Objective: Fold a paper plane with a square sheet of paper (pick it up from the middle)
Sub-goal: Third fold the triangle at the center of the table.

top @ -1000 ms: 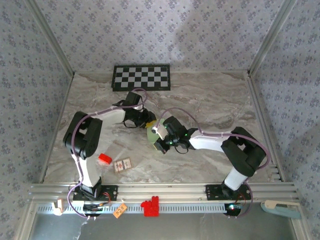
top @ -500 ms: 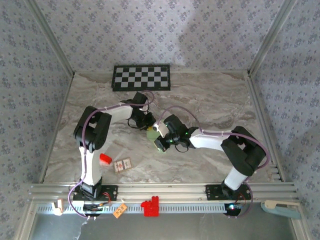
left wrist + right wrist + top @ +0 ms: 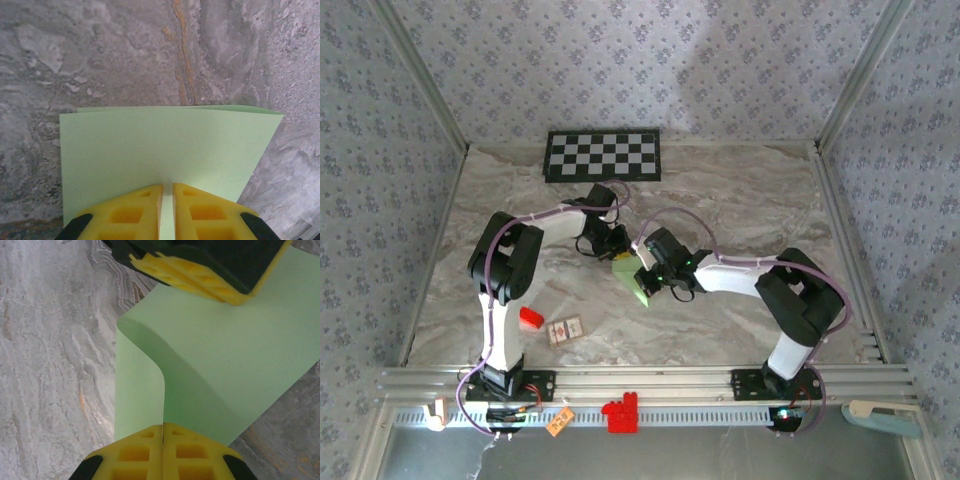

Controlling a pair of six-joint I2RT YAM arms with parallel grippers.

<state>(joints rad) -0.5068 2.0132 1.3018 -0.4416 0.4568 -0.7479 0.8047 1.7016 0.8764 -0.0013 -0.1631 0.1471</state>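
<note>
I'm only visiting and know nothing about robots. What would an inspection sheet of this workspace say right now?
Surface: grey marble-patterned tabletop, nothing spilled.
Job's things: pale green paper sheet, bent over into a fold, pinched from one side.
Clutter: small red block; small patterned card beside it; black-and-white checkerboard panel at the far edge.
Grippers: left gripper partly open at the sheet; right gripper shut on it.
Cables: purple cables looping along both arms.
Surroundings: floral wallpapered walls; metal front rail.
</note>
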